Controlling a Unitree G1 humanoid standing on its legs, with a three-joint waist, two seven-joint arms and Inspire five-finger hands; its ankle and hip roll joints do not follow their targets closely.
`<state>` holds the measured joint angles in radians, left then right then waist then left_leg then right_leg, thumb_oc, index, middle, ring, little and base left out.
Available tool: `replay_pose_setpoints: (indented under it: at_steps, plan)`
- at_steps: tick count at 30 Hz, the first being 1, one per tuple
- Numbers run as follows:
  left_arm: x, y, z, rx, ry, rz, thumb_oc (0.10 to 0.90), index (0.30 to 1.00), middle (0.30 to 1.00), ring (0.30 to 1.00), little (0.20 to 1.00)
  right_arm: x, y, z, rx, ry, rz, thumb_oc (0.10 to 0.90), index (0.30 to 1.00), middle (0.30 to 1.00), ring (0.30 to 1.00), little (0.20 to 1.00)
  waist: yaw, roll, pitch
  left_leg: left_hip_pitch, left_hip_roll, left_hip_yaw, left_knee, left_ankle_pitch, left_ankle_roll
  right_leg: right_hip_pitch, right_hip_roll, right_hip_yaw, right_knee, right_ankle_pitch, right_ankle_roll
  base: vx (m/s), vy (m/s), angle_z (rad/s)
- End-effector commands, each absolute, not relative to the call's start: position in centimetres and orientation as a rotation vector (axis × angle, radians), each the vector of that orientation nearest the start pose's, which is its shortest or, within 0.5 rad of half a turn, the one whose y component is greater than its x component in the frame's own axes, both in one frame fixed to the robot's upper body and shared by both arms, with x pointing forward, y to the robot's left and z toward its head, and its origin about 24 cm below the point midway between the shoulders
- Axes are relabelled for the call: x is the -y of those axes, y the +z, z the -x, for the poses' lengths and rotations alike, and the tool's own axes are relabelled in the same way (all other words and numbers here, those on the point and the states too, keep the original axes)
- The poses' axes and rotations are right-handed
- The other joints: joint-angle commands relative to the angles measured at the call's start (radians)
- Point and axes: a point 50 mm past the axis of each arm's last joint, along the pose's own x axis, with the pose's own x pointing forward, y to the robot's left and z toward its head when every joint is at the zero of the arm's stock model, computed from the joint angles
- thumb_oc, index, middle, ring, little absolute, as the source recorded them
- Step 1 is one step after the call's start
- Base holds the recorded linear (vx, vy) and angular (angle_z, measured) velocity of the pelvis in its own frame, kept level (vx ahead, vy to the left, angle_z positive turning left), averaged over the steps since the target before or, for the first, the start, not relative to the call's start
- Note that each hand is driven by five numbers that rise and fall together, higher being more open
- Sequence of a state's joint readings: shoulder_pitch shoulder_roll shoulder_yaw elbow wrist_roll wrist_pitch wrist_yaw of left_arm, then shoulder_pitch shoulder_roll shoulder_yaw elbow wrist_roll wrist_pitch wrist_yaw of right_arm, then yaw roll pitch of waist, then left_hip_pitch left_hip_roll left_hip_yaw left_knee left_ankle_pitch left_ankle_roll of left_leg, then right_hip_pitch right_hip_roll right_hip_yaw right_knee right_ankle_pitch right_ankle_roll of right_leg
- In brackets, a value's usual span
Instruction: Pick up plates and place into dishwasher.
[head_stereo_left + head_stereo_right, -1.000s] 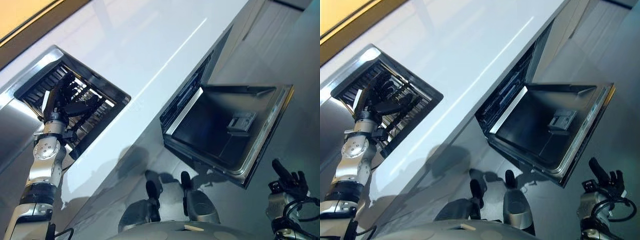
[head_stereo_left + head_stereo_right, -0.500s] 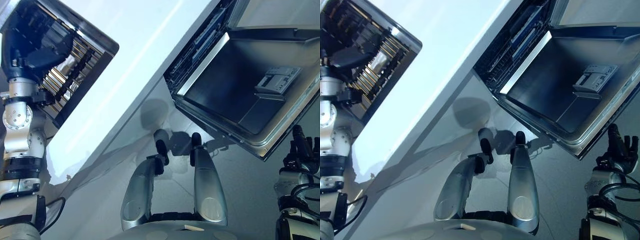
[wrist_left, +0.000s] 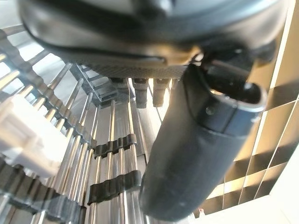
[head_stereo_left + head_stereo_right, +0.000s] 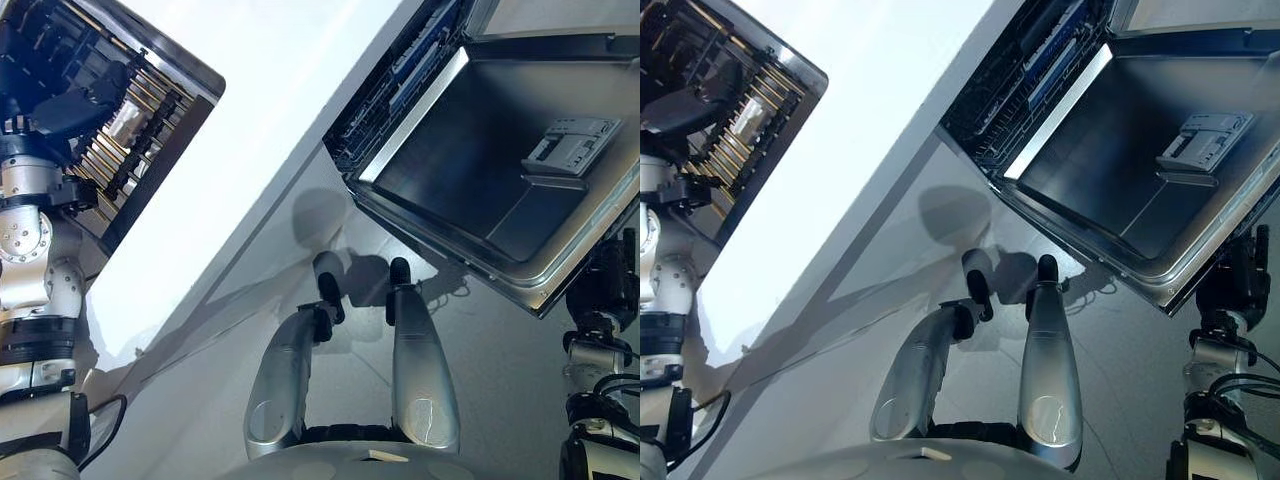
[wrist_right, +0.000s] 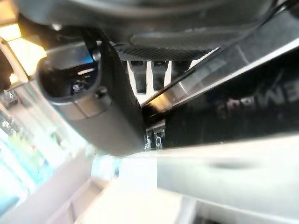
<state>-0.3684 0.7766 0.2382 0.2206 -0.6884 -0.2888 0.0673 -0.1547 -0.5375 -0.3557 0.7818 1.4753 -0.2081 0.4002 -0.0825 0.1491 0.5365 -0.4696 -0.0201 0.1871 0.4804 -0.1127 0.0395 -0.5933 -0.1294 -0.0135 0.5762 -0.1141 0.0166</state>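
White counter (image 4: pixel 270 90) runs across the scene, with grey floor (image 4: pixel 500 380) below it. Print is scarce: the right wrist view shows a few pale letters on a dark panel (image 5: pixel 243 100), too blurred to read.

Whether any plate lies in the sink (image 4: pixel 190 75), I cannot tell. A white plastic piece lies among the bars of the rack (image 4: pixel 140 130) that sits inside it, but its shape is unclear. The rack is made of thin shiny rods side by side, crossed by dark clips (image 3: pixel 112 144), with the white plastic piece (image 3: pixel 28 140) at one side.

The left hand (image 4: pixel 70 108) hangs over the rack at the sink's near end. In its wrist view the thumb (image 3: pixel 196 154) stands out straight and the fingers (image 3: pixel 140 91) point loosely down at the rods, open and holding nothing.

The dishwasher (image 4: pixel 400 90) is built in under the counter, well apart from the sink. Its door (image 4: pixel 470 190) is folded down, the steel inner face showing. A grey dispenser (image 4: pixel 570 145) sits on that face. Blue parts show in the dark basket (image 4: pixel 420 50) inside.

The right hand (image 4: pixel 610 285) is just beside the door's outer edge, fingers straight and open, holding nothing.
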Motion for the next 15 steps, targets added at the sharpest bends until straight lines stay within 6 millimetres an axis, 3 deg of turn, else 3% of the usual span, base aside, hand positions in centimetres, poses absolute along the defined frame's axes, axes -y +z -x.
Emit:
replay_pose_setpoints:
  at_steps: [1,5,15]
  plan:
    - [-30.9,22.4,-27.9,0.792,0.254,0.078,0.8,0.9,0.9,0.9,0.9,29.3,9.1,-28.8,0.458,0.276,-0.874,0.8,0.9,0.9,0.9,0.9,0.027,-0.019,-0.016,-0.002,-0.057,-0.039,-0.007,-0.031,0.016,0.029,0.051,-0.084,-0.007,-0.04,-0.025,-0.03,-0.006,-0.13]
    - [-30.6,22.5,-28.2,0.791,0.247,0.063,0.8,0.9,0.9,0.9,0.9,24.8,11.8,-30.0,0.44,0.487,-0.791,0.8,0.9,0.9,0.9,0.9,0.035,-0.04,-0.016,0.003,-0.055,-0.041,-0.026,-0.019,0.017,0.042,0.056,-0.085,-0.045,-0.013,-0.014,0.0,-0.012,-0.16]
    - [-29.5,23.0,-28.4,0.8,0.209,0.034,0.8,0.9,0.9,0.9,0.9,17.2,18.0,-29.9,0.496,0.852,-0.609,0.8,0.9,0.9,0.9,0.9,0.051,-0.061,-0.016,0.014,-0.063,-0.06,-0.05,-0.003,0.018,0.074,0.061,-0.077,-0.11,0.024,-0.007,0.02,0.004,-0.07]
